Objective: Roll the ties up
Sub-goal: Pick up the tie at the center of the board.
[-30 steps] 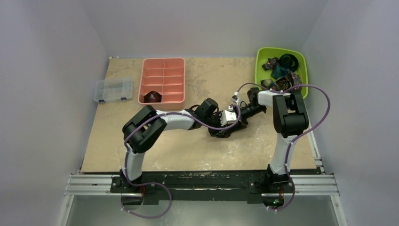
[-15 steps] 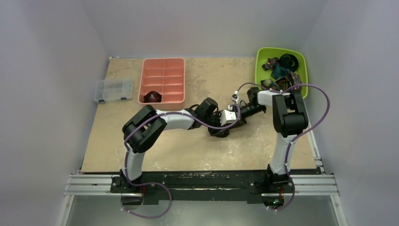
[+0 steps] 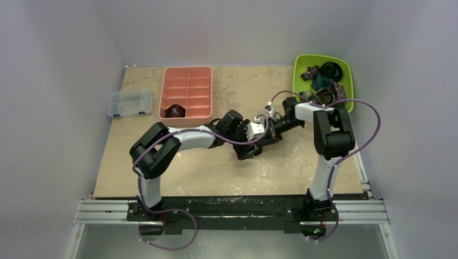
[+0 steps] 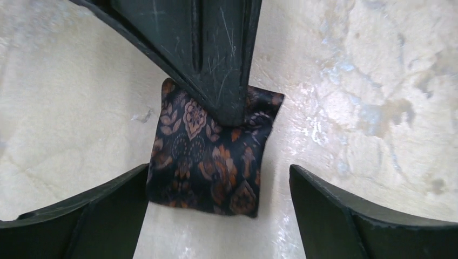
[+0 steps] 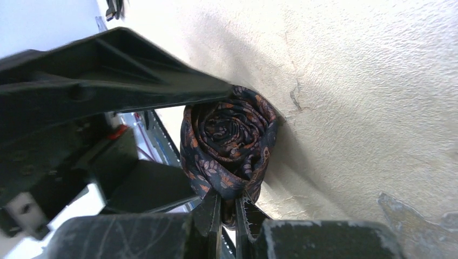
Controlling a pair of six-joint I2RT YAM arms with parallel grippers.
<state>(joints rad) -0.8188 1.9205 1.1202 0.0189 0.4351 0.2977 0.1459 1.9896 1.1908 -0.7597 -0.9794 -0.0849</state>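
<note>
Rolled tie (image 4: 208, 156) btwn spread L end effector (image 4: 219, 183), edge in R end effector (image 5: 229, 208) pinch; tray (image 3: 187, 69), bin (image 3: 297, 75) apart.

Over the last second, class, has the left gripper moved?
Yes. The left gripper, open around the rolled tie, has shifted left, nearer the pink tray.

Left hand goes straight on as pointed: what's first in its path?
Probably the rolled dark orange-patterned fabric tie, sitting between the open fingers of the left hand and pinched by the right hand; beige stone-look table directly beneath. Depth unclear.
</note>
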